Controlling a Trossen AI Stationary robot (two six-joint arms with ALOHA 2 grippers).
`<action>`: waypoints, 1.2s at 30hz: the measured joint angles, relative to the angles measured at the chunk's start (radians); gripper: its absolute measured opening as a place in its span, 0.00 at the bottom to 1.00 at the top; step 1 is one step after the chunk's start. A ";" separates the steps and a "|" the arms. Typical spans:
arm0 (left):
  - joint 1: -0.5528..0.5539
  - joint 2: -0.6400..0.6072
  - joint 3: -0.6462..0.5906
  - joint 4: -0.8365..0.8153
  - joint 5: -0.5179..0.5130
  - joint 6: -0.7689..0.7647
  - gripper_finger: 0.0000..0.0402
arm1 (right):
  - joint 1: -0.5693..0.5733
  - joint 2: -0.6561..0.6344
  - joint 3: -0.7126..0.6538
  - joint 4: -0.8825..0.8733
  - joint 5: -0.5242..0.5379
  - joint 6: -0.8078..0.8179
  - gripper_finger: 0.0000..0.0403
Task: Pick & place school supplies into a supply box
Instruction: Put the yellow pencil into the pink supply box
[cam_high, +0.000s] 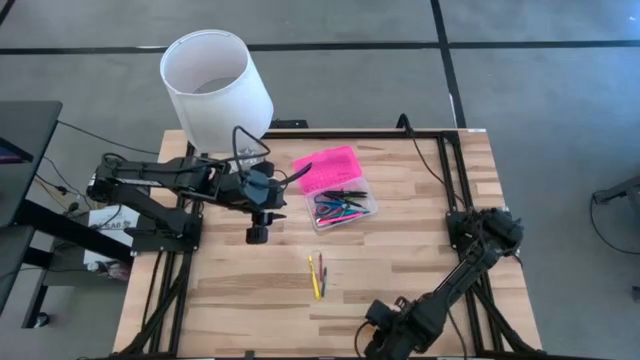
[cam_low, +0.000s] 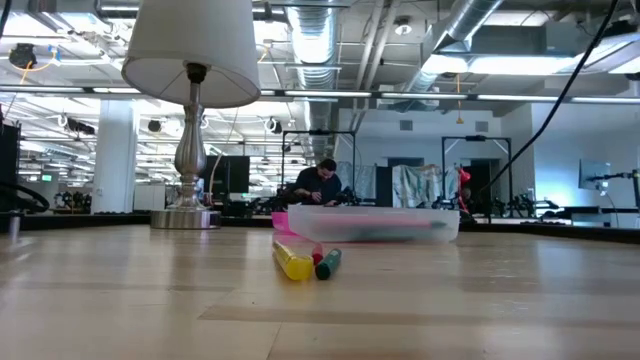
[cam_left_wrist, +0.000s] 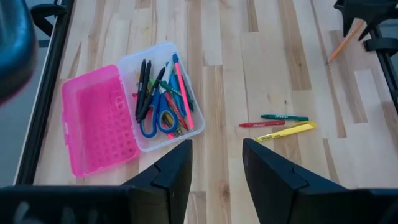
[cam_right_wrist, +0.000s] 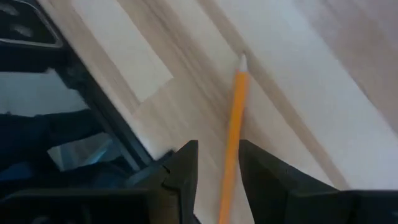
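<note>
The box (cam_left_wrist: 149, 99) lies open on the table (cam_high: 400, 260), pens and scissors (cam_left_wrist: 158, 119) inside. Three markers (cam_left_wrist: 280, 124) lie apart nearby. Left gripper (cam_left_wrist: 216, 163) hovers beside the box, fingers apart, empty. Right gripper (cam_right_wrist: 217, 163), fingers apart, straddles an orange pencil (cam_right_wrist: 235, 118) at the table's edge.

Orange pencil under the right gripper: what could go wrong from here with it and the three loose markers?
1. The orange pencil lies close beside the table's dark edge frame; a nudge from the open right gripper might roll it against the frame or off the table.
2. The yellow marker, red marker and green marker lie close together, so the open left gripper might grab two or scatter them.
</note>
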 joint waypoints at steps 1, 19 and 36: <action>0.000 0.000 0.000 0.000 0.000 0.001 0.34 | 0.000 0.010 0.006 -0.010 -0.010 0.002 0.27; 0.000 0.000 0.000 -0.007 0.016 0.017 0.34 | 0.014 0.029 0.021 -0.035 -0.095 0.085 0.27; 0.000 0.000 0.000 -0.006 0.015 0.022 0.34 | 0.026 0.028 0.020 -0.039 -0.094 0.026 0.27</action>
